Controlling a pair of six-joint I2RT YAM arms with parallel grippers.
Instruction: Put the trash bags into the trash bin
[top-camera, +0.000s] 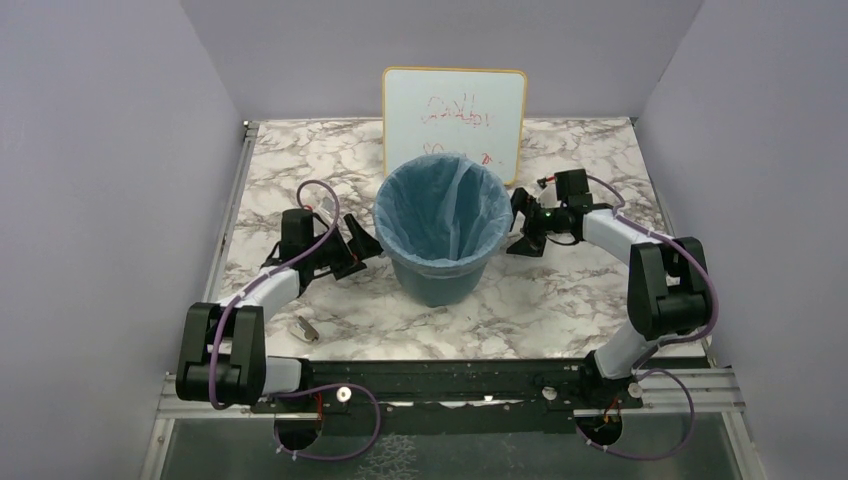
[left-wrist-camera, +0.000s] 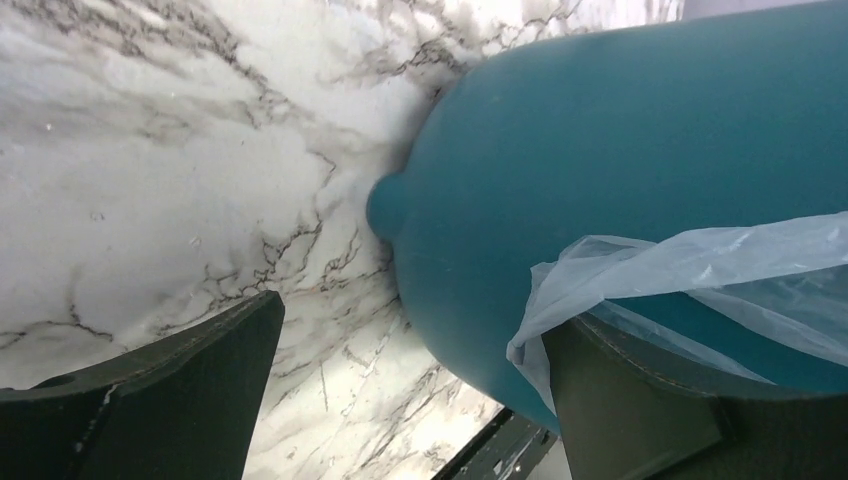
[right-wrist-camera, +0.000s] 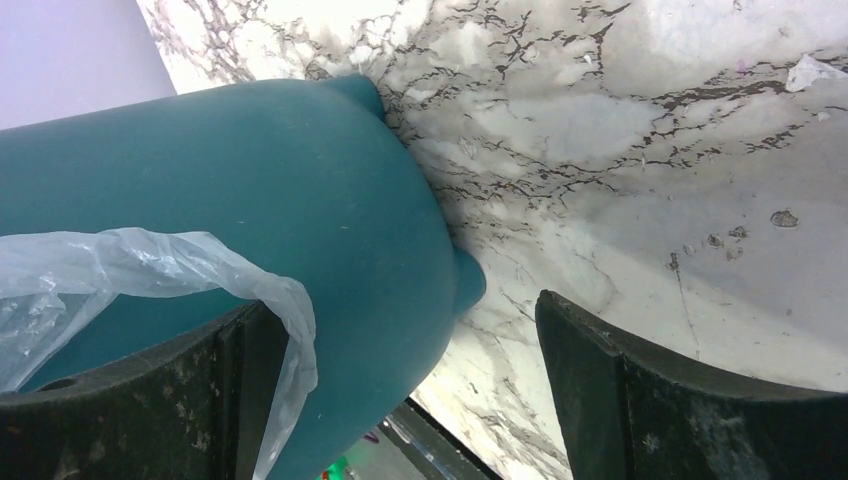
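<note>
The teal trash bin (top-camera: 440, 280) stands upright mid-table. The light-blue trash bag (top-camera: 440, 215) lines its inside, with its edge folded over the rim. My left gripper (top-camera: 358, 250) is open just left of the bin, level with the rim. My right gripper (top-camera: 522, 225) is open at the bin's right side. From the left wrist, the bin wall (left-wrist-camera: 640, 130) fills the right, and a bag flap (left-wrist-camera: 700, 265) hangs by my right finger (left-wrist-camera: 640, 410); the gripper (left-wrist-camera: 410, 330) holds nothing. From the right wrist, the bag edge (right-wrist-camera: 150, 265) drapes beside my left finger (right-wrist-camera: 150, 400); the gripper (right-wrist-camera: 400, 310) is open against the bin (right-wrist-camera: 300, 180).
A whiteboard (top-camera: 455, 110) with red scribbles leans against the back wall behind the bin. A small grey object (top-camera: 307, 328) lies near the front left. A white scrap (right-wrist-camera: 815, 70) lies on the marble table (top-camera: 300, 160). Purple walls close in three sides.
</note>
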